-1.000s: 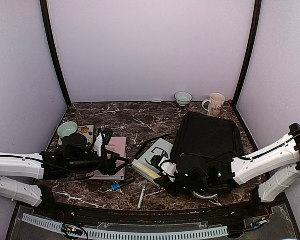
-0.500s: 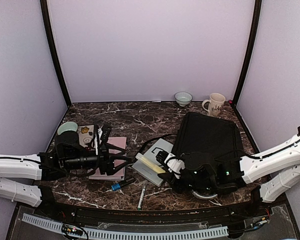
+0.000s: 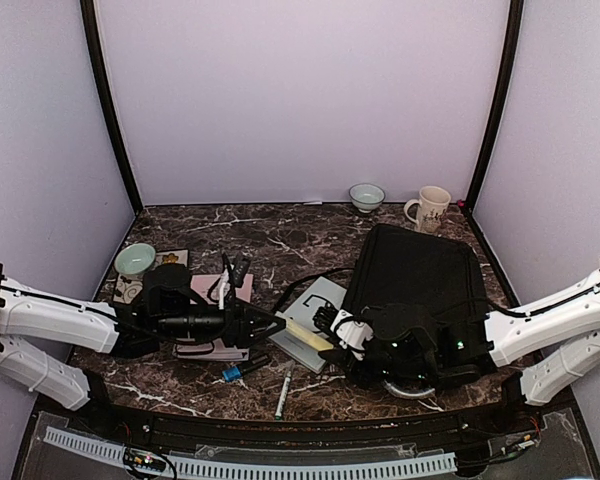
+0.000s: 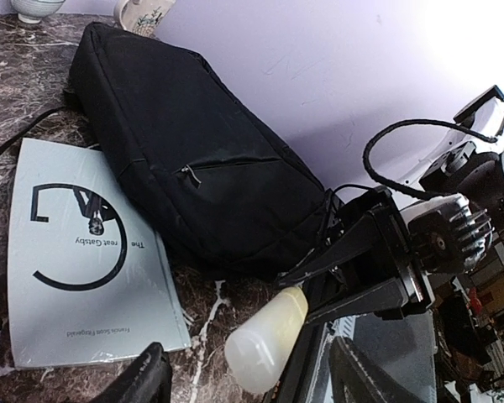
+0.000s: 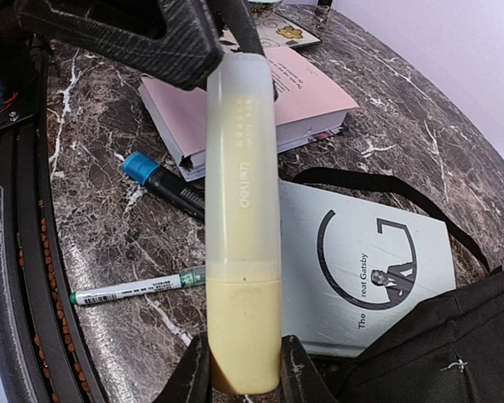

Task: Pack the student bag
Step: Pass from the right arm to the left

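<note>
Student bag (image 3: 420,275) on dark marble table (image 3: 270,235), lilac walls (image 3: 300,90)

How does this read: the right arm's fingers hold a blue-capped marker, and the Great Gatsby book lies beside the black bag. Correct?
One thing is off. The right wrist view shows the right fingers holding a pale yellow case; the blue-capped marker lies on the table. The Great Gatsby book does lie beside the black bag.
</note>
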You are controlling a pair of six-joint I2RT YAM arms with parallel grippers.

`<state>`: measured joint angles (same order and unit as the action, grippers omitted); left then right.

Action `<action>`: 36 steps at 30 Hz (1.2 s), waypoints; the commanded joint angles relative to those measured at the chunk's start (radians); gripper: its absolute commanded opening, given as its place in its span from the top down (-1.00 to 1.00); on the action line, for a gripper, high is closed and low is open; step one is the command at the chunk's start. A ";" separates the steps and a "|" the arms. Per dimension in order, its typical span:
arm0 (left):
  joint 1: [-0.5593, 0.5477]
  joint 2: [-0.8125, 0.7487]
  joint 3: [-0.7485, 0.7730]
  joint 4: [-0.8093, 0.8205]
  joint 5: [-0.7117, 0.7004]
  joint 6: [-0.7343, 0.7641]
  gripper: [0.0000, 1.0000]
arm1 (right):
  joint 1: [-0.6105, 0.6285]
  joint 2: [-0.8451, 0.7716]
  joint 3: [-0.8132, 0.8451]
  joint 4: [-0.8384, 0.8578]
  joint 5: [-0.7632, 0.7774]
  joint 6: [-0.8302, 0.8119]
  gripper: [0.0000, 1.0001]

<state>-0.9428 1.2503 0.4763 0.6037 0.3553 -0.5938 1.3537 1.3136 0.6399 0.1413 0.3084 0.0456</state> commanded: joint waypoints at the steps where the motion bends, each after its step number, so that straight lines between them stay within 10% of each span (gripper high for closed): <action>1: -0.004 0.049 0.065 0.089 0.037 -0.089 -0.29 | -0.003 -0.014 0.010 0.013 -0.007 -0.016 0.81; 22: -0.004 0.134 0.129 0.092 0.059 -0.176 1.00 | -0.004 -0.037 0.009 -0.008 0.092 0.005 0.77; 25: -0.004 0.137 0.140 0.075 0.054 -0.161 1.00 | -0.006 -0.032 0.022 -0.035 0.089 0.030 0.48; 30: -0.004 0.116 0.141 0.036 0.007 -0.090 1.00 | -0.012 -0.020 0.059 -0.130 0.155 0.089 -0.63; 36: -0.004 0.083 0.157 -0.049 -0.077 -0.005 1.00 | -0.064 -0.036 0.077 -0.267 0.301 0.195 -0.75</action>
<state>-0.9455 1.3838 0.5968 0.6113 0.3428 -0.6827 1.3251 1.2869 0.6891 -0.0269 0.4770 0.1429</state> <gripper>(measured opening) 0.154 0.873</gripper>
